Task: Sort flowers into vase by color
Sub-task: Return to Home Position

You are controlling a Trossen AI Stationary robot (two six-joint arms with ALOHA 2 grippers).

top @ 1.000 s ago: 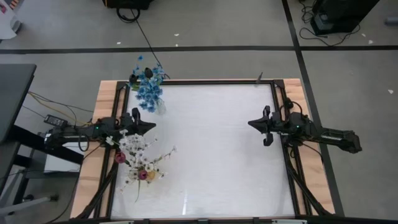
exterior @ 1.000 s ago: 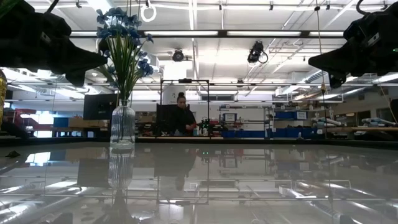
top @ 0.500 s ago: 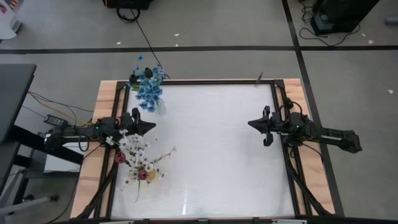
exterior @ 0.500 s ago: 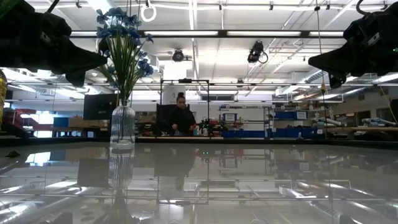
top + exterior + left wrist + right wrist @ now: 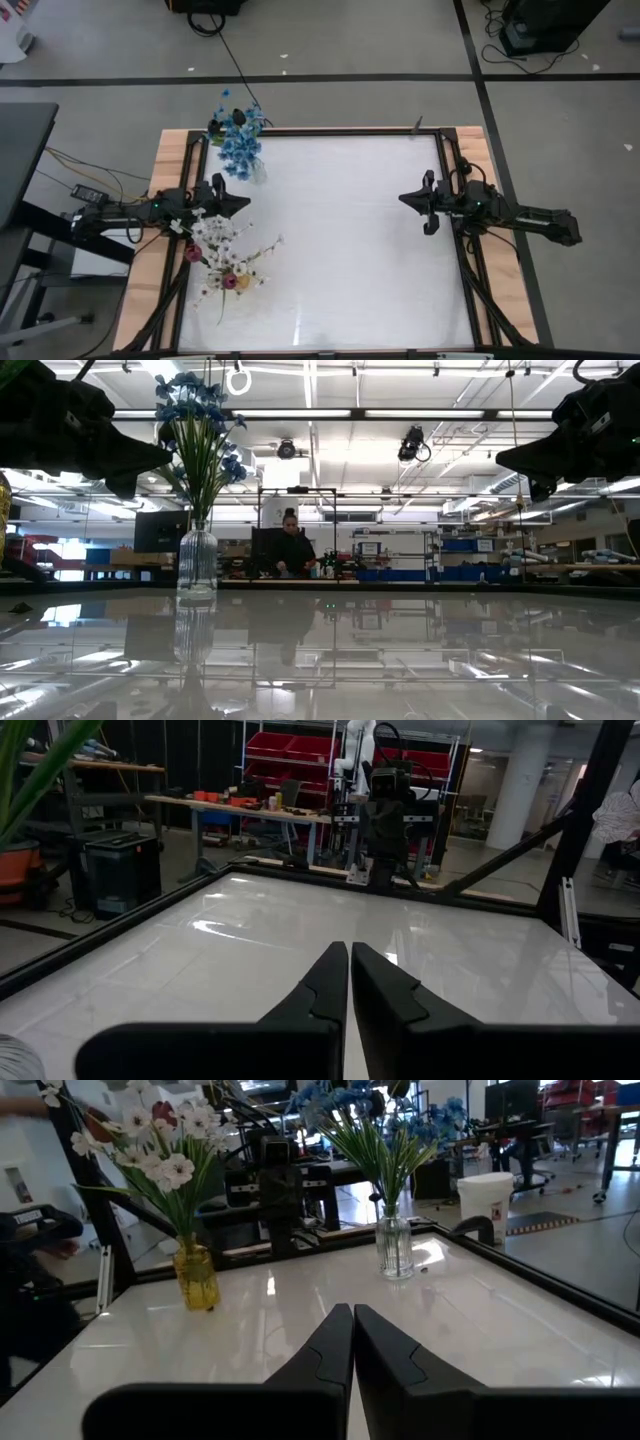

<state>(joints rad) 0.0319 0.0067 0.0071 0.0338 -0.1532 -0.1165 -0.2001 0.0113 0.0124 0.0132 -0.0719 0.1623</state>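
Observation:
Blue flowers (image 5: 240, 145) stand by their stems in a clear glass vase (image 5: 197, 565) at the table's far left; they also show in the right wrist view (image 5: 385, 1125). White and pink flowers (image 5: 222, 255) stand in a yellow vase (image 5: 198, 1278) at the near left. My left gripper (image 5: 243, 203) is shut and empty above the left edge, between the two vases. My right gripper (image 5: 405, 199) is shut and empty above the right side.
The white tabletop (image 5: 350, 240) lies bare between the arms, framed by black rails and wooden edges (image 5: 170, 170). A person (image 5: 291, 550) stands behind a desk far beyond the table. Cables lie on the floor at the left.

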